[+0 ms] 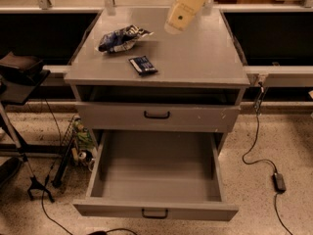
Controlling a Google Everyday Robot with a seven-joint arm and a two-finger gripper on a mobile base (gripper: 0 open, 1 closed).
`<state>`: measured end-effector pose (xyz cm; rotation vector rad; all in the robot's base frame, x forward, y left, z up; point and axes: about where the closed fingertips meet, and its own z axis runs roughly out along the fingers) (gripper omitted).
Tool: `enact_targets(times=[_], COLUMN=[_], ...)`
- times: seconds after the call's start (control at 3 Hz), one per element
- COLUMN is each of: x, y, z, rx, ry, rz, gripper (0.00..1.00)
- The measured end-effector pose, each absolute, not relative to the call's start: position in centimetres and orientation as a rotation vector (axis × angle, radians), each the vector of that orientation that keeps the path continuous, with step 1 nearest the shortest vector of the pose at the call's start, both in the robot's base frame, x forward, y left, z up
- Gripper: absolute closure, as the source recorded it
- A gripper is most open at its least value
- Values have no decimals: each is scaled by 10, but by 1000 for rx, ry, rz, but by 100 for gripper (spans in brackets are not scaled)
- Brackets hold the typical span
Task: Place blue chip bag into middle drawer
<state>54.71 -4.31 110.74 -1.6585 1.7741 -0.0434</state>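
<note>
The blue chip bag (pixel 122 38) lies crumpled on the grey cabinet top (pixel 195 62), at its back left. The middle drawer (pixel 155 210) is pulled fully open below, its grey inside bare. My gripper (pixel 178 19) is the cream-coloured end of the arm, reaching down from the top edge over the back middle of the cabinet top. It is to the right of the bag and apart from it, holding nothing that shows.
A small flat dark-blue packet (pixel 143 64) lies in front of the bag. The upper drawer front (pixel 156 115) is closed. A black stand (pixel 19 75) is at the left. A cable and power adapter (pixel 279 181) lie on the floor at the right.
</note>
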Motion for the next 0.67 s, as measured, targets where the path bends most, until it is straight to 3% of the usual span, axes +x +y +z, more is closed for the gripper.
enact_targets(times=[0.33, 0.67], x=[547, 556], y=[-43, -1], z=[1107, 1093], rx=[-1659, -1578], ry=[1774, 1792], rz=[-43, -4], gripper=[0, 0])
